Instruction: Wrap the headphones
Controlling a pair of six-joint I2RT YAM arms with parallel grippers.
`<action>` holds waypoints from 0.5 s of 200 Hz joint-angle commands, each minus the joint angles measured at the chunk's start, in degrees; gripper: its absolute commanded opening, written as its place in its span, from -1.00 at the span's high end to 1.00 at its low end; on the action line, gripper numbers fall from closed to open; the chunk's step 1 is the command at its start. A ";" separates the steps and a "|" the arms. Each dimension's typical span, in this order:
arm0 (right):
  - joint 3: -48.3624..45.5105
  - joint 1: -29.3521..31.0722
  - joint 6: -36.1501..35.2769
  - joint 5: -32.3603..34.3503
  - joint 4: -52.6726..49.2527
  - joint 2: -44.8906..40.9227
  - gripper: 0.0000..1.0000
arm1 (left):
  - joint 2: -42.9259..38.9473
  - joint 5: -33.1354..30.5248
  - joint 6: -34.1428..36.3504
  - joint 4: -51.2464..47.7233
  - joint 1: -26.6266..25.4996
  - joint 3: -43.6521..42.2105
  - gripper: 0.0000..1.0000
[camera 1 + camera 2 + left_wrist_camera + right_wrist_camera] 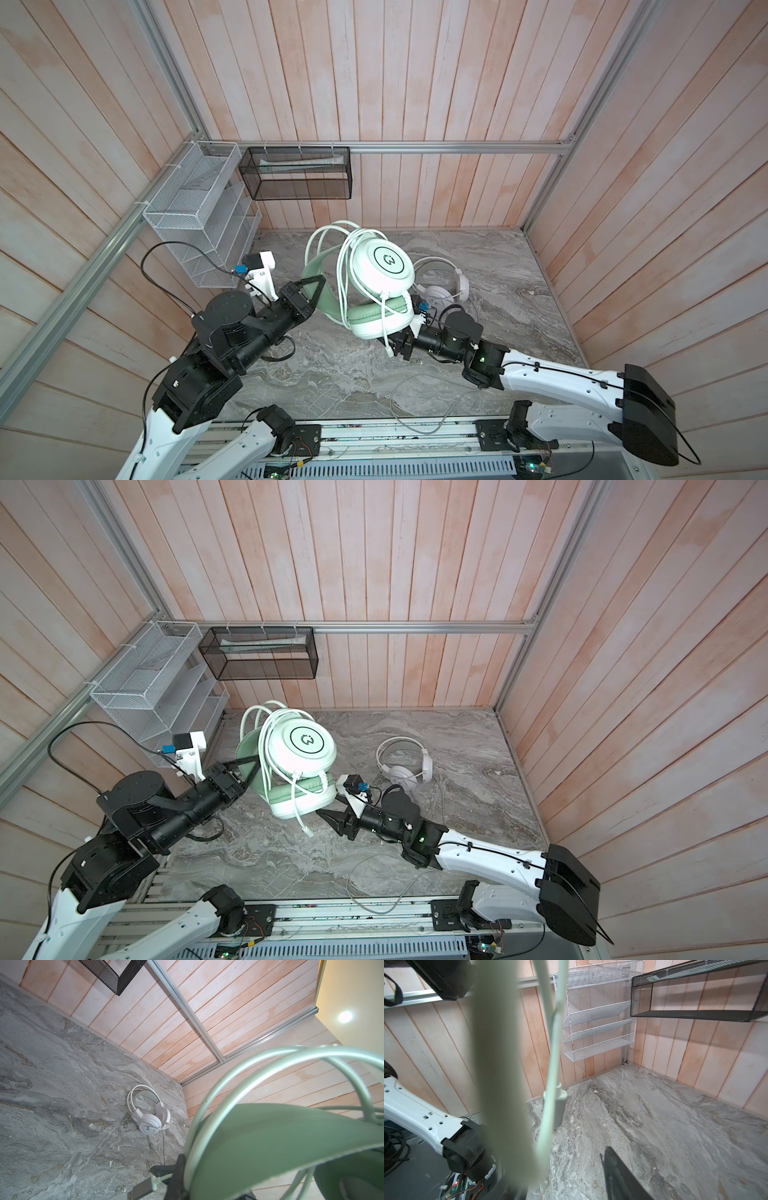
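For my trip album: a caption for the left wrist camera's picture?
Up close, the mint-green headset and its looped cord; beyond, the white headset lies on the marble table.

Glossy plastic mint-green headset [384, 262], matt stone-look tabletop [332, 374], pale wood-plank walls [415, 83], white wire-mesh rack [187, 208], black metal mesh basket [299, 187]

Pale pinkish wood-plank walls [415, 83] all round, with aluminium rails [457, 146] running along them. The bench [332, 374] is grey marble-look. A white wire file rack [195, 208] and a black mesh basket [299, 178] hang in the back corner. There's a round ceiling light [345, 1016] glowing overhead.
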 commanded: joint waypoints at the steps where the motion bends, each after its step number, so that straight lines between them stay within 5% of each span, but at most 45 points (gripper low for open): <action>1: 2.12 0.35 0.45 2.73 5.22 1.15 -0.14 | -0.94 1.17 -2.74 5.75 -0.11 1.66 1.00; 100: 8.39 0.53 -0.67 16.44 7.65 9.20 -0.04 | -1.47 2.14 -4.33 7.64 -0.06 -0.77 1.00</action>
